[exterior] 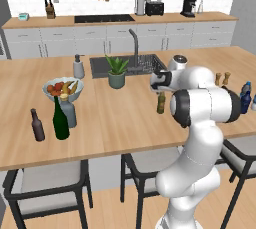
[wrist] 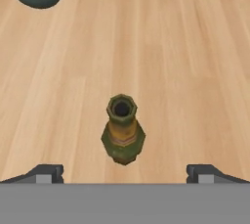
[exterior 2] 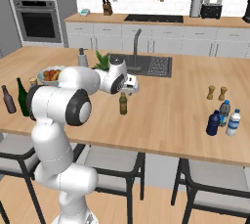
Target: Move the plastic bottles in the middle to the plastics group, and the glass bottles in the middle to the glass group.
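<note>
The slim amber-olive beer bottle [exterior: 161, 103] [exterior 2: 123, 103] stands upright alone in the middle of the wooden island. My gripper [exterior: 159, 87] [exterior 2: 130, 89] hovers just above it, open. In the hand view I look down on the bottle's mouth [wrist: 122, 129], and my fingertips [wrist: 46, 173] stand wide apart on either side, touching nothing. The tall green wine bottle [exterior: 61, 121] [exterior 2: 22, 98] stands at the left beside the small brown bottle [exterior: 37, 125] [exterior 2: 8, 100] and the grey-blue flask [exterior: 69, 112]. The navy bottle [exterior 2: 213, 123] stands at the right next to the light blue water bottle [exterior 2: 224, 113] and a pale bottle [exterior 2: 234, 123].
A potted plant [exterior: 117, 73] and the sink [exterior: 145, 64] lie behind the beer bottle. A fruit bowl [exterior: 62, 89] sits behind the glass group, with a soap dispenser [exterior: 78, 66] farther back. Two small shakers [exterior 2: 217, 92] stand near the plastics. Stools [exterior: 47, 180] line the island's near edge.
</note>
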{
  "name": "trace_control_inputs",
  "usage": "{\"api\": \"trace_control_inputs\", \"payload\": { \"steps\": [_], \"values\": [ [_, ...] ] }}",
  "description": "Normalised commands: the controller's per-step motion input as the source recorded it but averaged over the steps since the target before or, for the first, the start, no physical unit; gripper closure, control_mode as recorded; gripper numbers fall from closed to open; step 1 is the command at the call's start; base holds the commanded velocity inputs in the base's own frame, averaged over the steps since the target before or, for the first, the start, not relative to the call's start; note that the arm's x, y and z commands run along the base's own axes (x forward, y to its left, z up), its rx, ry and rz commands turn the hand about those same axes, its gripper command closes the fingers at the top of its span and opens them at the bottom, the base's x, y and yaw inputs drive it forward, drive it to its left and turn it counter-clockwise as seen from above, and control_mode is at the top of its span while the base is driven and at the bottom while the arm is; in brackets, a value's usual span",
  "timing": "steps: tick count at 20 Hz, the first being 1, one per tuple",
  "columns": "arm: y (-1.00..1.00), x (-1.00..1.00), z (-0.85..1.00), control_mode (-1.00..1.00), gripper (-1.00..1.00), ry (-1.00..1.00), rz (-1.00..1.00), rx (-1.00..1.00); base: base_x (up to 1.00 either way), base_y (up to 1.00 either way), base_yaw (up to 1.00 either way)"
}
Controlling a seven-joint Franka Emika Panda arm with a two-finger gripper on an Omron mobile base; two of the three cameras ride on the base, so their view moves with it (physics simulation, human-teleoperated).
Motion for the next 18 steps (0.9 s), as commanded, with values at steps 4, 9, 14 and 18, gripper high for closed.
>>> {"api": "trace_control_inputs", "payload": {
  "steps": [4, 9, 14, 18],
  "values": [
    [0.0, 0.12, -0.14, -1.0, -1.0, 0.02, 0.0, 0.0, 0.0, 0.0, 0.0],
    [0.0, 0.0, -0.16, -1.0, -1.0, 0.05, 0.0, 0.0, 0.0, 0.0, 0.0],
    [0.0, 0.0, -0.09, -1.0, -1.0, 0.03, 0.0, 0.0, 0.0, 0.0, 0.0],
    [0.0, 0.06, -0.13, -1.0, -1.0, 0.0, 0.0, 0.0, 0.0, 0.0, 0.0]
  ]
}}
